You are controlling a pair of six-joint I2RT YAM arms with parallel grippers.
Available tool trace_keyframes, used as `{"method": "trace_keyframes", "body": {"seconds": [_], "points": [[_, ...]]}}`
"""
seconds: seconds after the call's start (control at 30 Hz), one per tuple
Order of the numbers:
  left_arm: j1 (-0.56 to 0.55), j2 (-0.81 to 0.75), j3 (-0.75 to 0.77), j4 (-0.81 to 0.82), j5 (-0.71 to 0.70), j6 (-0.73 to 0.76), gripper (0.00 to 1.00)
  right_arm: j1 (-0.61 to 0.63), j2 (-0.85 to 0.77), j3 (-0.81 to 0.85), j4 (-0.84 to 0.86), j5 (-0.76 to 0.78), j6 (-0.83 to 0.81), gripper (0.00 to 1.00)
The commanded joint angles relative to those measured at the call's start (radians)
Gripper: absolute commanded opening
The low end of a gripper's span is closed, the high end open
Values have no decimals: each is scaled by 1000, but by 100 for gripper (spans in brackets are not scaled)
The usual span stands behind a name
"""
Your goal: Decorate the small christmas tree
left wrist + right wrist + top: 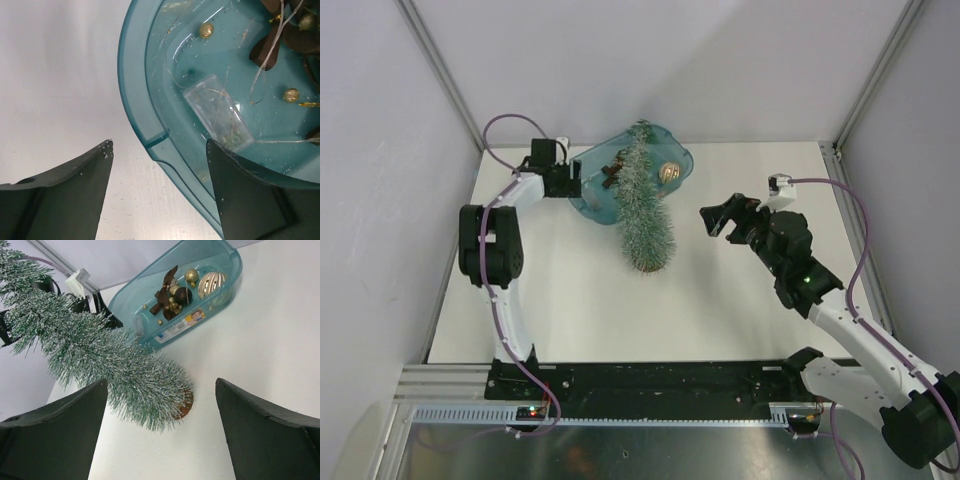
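The small christmas tree (642, 205) stands upright. Its upper part rises in front of the teal tub (585, 205) and its round wooden base (184, 404) sits on the white table. In the right wrist view the frosted tree (95, 352) runs from the upper left to the centre. My left gripper (576, 181) is open at the tub's left rim (150, 141), and the rim runs between its jaws (159, 142). My right gripper (718, 220) is open and empty, right of the tree and apart from it. In its wrist view the right gripper (160, 382) points at the tree's base.
The tub holds a brown star-shaped ornament (166, 295), a dark bauble (183, 295), a pierced gold bauble (210, 284), small gold beads (206, 30), and a clear packet with thin wire (217, 112). White walls enclose the table on the left, back and right.
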Motion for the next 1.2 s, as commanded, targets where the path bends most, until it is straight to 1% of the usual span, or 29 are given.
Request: {"method": "trace_keyframes", "body": {"seconds": [0.0,0.3,0.47,0.53,0.6,0.67,0.73,0.87,1.0,1.17], "points": [[46,-64,-71,61,-34,0,78,-4,3,3,35,-3,-13,93],[113,-274,-358,112,-12,65,76,-3,-3,-9,35,-10,-4,93],[139,-428,-515,112,1,112,76,1,-14,-28,36,-14,0,93],[148,-489,-569,111,6,137,77,1,-21,-42,43,-15,3,93],[152,-546,-601,106,8,156,84,1,-22,-55,51,-18,9,93],[152,-592,-595,93,9,164,91,1,-19,-62,56,-25,12,93],[152,-628,-554,71,23,175,97,-1,-14,-65,60,-28,11,93],[146,-639,-421,43,85,236,99,-3,-10,-67,69,-30,11,93],[101,-561,-303,39,117,355,100,-6,-1,-66,78,-36,11,94],[-3,-395,-217,43,77,513,100,-12,6,-66,89,-36,11,93]]}}
